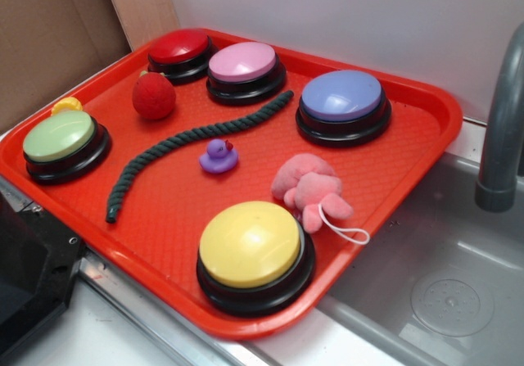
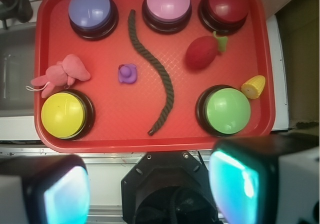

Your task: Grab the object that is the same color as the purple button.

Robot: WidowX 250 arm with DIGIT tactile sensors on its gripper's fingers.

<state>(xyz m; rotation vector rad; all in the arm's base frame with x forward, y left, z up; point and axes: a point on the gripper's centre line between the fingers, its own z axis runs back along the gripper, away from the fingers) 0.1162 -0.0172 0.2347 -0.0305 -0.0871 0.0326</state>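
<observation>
My tool (image 2: 150, 191) fills the bottom of the wrist view: two blurred fingers (image 2: 65, 194), with glowing teal pads, stand well apart with nothing between them, so I record it as open. It hangs high above the near edge of the red tray (image 2: 150, 146), clear of everything on it.

The tray rests on a steel tabletop beside a sink basin (image 1: 442, 292), with a grey faucet (image 1: 501, 128) at the right of the exterior view.

Contents, noted from the exterior view:
- Yellow button (image 1: 252, 247) at the near edge of the tray.
- Pink plush toy (image 1: 311, 187) just behind it, its white loop trailing toward the tray rim.
- Purple rubber duck (image 1: 219, 156), the task's object, upright near the tray's centre, apart from all else. It sits between the plush toy and a dark green rope (image 1: 196, 141), just beside the rope without touching it.
- Purple button (image 1: 342, 97) at the far right corner, well apart from the duck.
- Pink button (image 1: 244, 63) and red button (image 1: 179, 48) along the far edge.
- Red ball (image 1: 154, 96) in front of the red button; the wrist view shows a green stem on it.
- Green button (image 1: 61, 137) at the left, with a small yellow corn toy (image 1: 67, 104) touching its far side.

The rope lies in a loose curve from near the pink button toward the tray's near left edge.
</observation>
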